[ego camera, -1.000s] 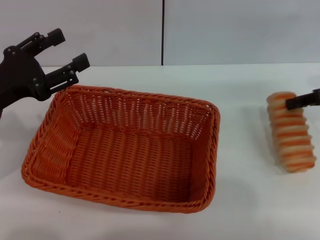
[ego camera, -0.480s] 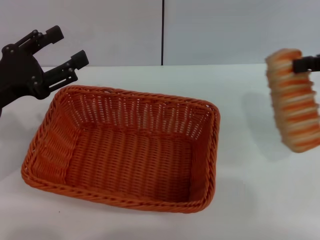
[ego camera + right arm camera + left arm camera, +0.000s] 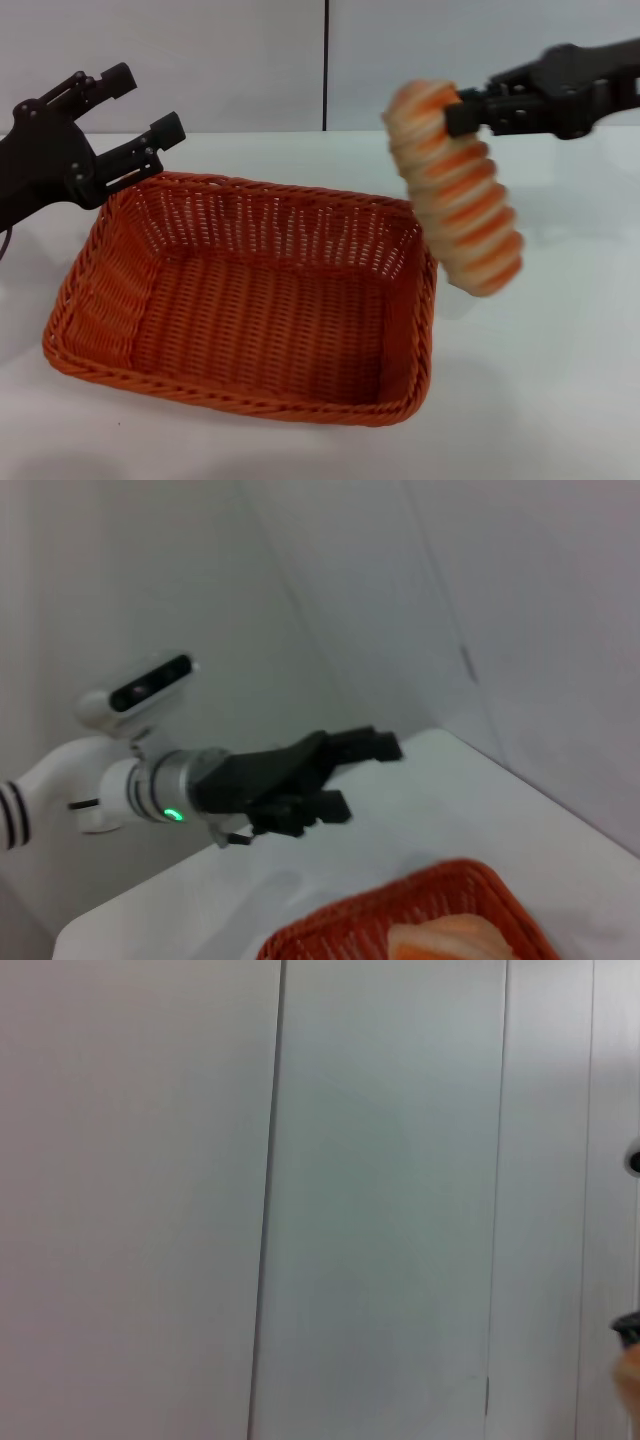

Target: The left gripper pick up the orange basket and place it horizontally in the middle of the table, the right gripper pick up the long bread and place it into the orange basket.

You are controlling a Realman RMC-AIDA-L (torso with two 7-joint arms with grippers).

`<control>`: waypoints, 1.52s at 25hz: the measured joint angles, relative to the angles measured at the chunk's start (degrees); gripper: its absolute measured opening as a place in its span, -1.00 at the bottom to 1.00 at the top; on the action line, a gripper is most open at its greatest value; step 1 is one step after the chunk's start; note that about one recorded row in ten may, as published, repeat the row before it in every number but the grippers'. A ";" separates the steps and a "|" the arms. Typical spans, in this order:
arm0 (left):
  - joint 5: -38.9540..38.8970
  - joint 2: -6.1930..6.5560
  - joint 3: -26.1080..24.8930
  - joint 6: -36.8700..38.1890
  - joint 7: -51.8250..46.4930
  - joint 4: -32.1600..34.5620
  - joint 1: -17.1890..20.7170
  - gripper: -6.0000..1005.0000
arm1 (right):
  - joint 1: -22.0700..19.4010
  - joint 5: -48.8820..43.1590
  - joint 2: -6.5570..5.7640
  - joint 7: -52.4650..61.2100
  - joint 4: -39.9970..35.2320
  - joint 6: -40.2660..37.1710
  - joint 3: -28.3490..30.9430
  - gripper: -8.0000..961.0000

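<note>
Jaws of the right gripper [image 3: 452, 108] clamp the long bread [image 3: 455, 186], hanging above the orange basket [image 3: 250, 295]; left gripper [image 3: 140, 110] spread apart

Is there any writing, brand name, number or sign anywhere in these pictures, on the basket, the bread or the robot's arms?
No readable text in any view.
The orange basket: plain weave, no label.
The long bread: only stripes.
The left claw, open behind the basket's far left corner: no marking.
The right claw, shut on the bread above the basket's right rim: no marking.
The green light on the left arm is a plain dot, not a sign.
</note>
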 joint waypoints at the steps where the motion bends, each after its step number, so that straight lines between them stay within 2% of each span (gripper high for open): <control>1: -0.02 -0.01 0.04 0.00 0.00 0.00 0.00 0.61 | 1.05 0.08 0.11 -2.35 1.72 1.15 -0.06 -0.67; 7: -0.57 -0.09 0.77 0.00 0.03 0.00 0.00 0.61 | 5.02 1.41 0.78 -11.86 10.11 6.78 -0.70 -0.67; 12: -1.46 -0.12 1.22 -0.18 0.04 -0.73 -0.06 0.61 | 6.41 1.56 2.52 -18.90 15.50 9.68 -1.77 -0.69; 16: -1.55 -0.06 1.22 -0.21 0.04 -1.33 -0.50 0.61 | 7.93 1.59 3.14 -21.23 19.34 11.67 -4.18 -0.70; 24: -1.69 -0.01 1.21 -0.21 0.04 -1.38 -0.76 0.61 | 8.01 1.82 4.34 -22.35 21.13 14.42 -7.41 -0.71; 30: -1.69 0.04 1.07 -0.22 0.05 -1.40 -1.25 0.61 | 7.89 4.10 4.39 -23.08 22.12 15.16 -7.96 -0.39; 35: -1.69 0.07 1.01 -0.29 0.11 -1.40 -1.42 0.61 | 7.93 4.50 4.37 -23.16 21.91 15.87 -8.07 0.01; 38: -1.69 0.08 0.81 -0.30 0.13 -1.40 -1.41 0.61 | 6.99 4.52 4.36 -23.18 20.86 16.25 -7.99 0.02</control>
